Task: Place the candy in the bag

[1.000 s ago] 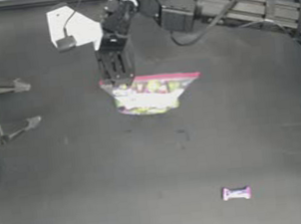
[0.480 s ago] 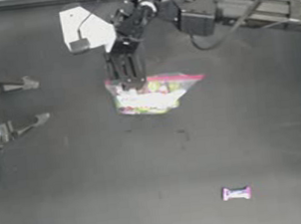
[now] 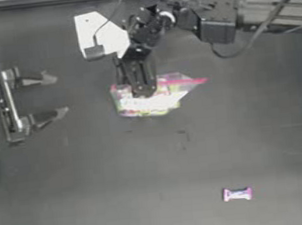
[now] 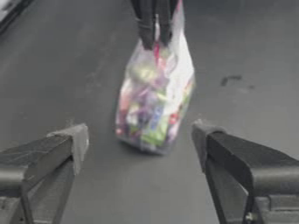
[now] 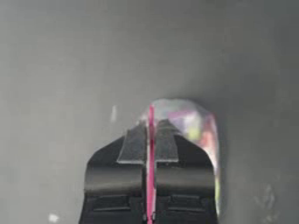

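Candy [image 3: 237, 193] loose near worktop's front edge; bag [image 3: 149, 98] pinched by seal in right gripper [image 3: 140, 85], hung for left gripper [image 3: 50, 97], jaws wide.

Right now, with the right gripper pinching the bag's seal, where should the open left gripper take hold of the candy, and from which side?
Across the candy's pale middle, coming straight down from above. It lies flat on the table, twisted ends pointing sideways, apart from everything else. The left gripper sits open at the left edge; the right gripper holds the bag.
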{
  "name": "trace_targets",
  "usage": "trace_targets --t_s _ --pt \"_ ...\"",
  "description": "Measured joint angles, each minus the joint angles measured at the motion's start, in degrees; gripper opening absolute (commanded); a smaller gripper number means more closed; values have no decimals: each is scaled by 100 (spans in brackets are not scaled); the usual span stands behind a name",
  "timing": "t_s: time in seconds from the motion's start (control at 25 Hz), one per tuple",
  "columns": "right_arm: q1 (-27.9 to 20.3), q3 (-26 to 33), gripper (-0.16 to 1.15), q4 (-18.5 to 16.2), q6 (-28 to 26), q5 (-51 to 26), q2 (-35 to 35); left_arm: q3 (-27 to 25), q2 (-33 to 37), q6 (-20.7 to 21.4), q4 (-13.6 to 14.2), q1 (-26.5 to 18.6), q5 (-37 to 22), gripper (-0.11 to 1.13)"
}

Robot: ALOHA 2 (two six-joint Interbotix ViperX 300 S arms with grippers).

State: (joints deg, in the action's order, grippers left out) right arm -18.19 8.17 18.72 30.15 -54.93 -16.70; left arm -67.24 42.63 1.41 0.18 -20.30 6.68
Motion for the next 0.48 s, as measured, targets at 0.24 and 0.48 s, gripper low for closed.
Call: trace_targets --t_s 0.24,0.48 --pt "0 -158 6 0 0 211 97 220 -686 18 35 -70 352 100" --pt "9 -158 6 9 0 255 97 457 -1362 123 53 -105 659 100"
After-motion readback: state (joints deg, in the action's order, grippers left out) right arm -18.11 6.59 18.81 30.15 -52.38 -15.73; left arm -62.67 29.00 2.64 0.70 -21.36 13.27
